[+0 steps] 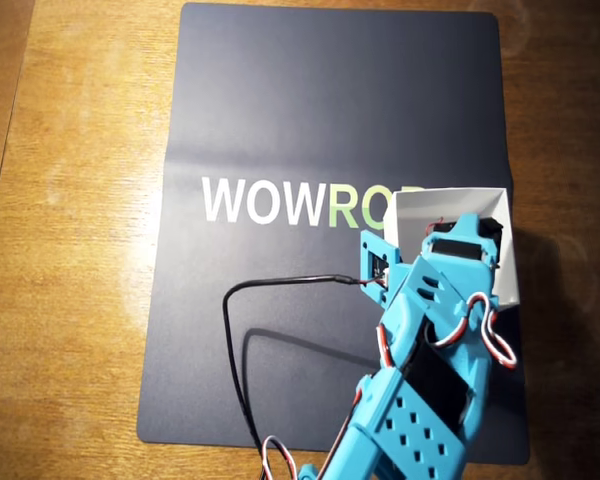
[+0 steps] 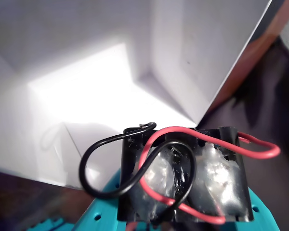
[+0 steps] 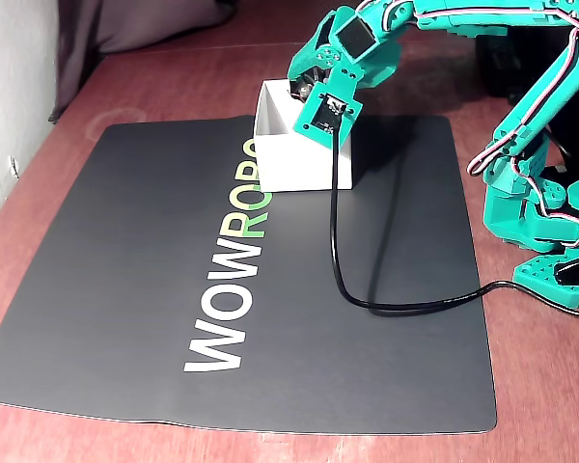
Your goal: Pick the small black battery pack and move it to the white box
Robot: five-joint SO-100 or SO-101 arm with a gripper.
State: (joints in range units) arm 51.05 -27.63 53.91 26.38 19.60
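Observation:
The lower middle of the wrist view is filled by the small black battery pack [image 2: 183, 180], with its red and black wires looping over its face. My gripper [image 2: 183, 211] is shut on it, and teal jaw parts show below it on both sides. The pack hangs over the near right corner of the white box [image 2: 86, 91], whose bright floor lies behind it. In the overhead view my gripper [image 1: 458, 238] reaches over the white box [image 1: 416, 212] and the arm hides the pack. In the fixed view my gripper [image 3: 305, 93] dips at the open top of the white box [image 3: 294, 159].
A dark mat [image 1: 280, 120] with "WOWROBO" lettering covers the wooden table [image 1: 70, 250]. A black cable [image 3: 367, 289] curves across the mat from the wrist to the arm's base [image 3: 550, 222], which stands at the right of the fixed view.

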